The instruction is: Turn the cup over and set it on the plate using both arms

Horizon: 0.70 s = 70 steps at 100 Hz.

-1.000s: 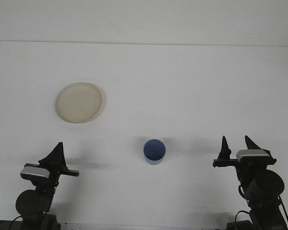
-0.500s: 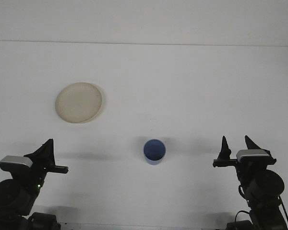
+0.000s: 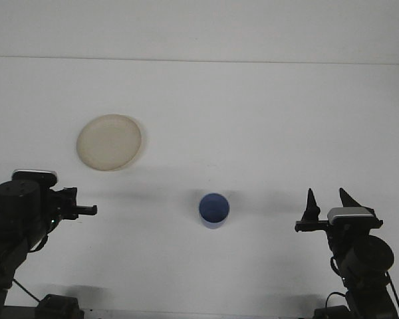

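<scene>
White surface (image 3: 266, 119). Blue cup (image 3: 214, 211) stands near the front centre, mouth up, interior visible, nothing touching it. Beige plate (image 3: 110, 141) lies to the rear left, well apart from the cup and bare. Right gripper (image 3: 328, 201) at front right, fingers pointing away from the camera and spread wide with a clear gap between the two tips, holding nothing. Left gripper (image 3: 86, 210) at front left, tilted so it points down and away from the camera; cannot tell how its fingers stand from this angle. Both grippers well apart from cup and plate.
</scene>
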{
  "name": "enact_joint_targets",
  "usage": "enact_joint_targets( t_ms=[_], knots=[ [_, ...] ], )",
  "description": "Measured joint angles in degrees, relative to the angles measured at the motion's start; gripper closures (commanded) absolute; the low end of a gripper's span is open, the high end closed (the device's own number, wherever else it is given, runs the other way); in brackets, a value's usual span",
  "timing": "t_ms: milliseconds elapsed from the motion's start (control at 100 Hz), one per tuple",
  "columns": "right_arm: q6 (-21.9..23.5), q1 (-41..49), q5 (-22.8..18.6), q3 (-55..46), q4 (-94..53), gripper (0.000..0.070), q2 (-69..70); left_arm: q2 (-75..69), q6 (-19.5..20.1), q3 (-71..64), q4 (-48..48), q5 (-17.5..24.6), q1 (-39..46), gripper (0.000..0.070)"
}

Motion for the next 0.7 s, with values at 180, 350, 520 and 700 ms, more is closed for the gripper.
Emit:
enact_joint_targets(
  t_ms=[180,350,520,700],
  knots=[
    [0.0,0.0,0.0,0.0,0.0,0.0203,0.0,3.3,0.3,0.2,-1.8,0.0,0.0,0.0687],
    [0.0,0.0,0.0,0.0,0.0,0.0203,0.0,2.8,0.3,0.2,1.1,0.0,0.0,0.0438],
    [0.0,0.0,0.0,0.0,0.0,0.0203,0.0,1.7,0.3,0.2,1.5,0.0,0.0,0.0057],
    [0.0,0.0,0.0,0.0,0.0,0.0203,0.0,2.8,0.2,1.4,0.5,1.4,-0.5,0.0066]
  ],
)
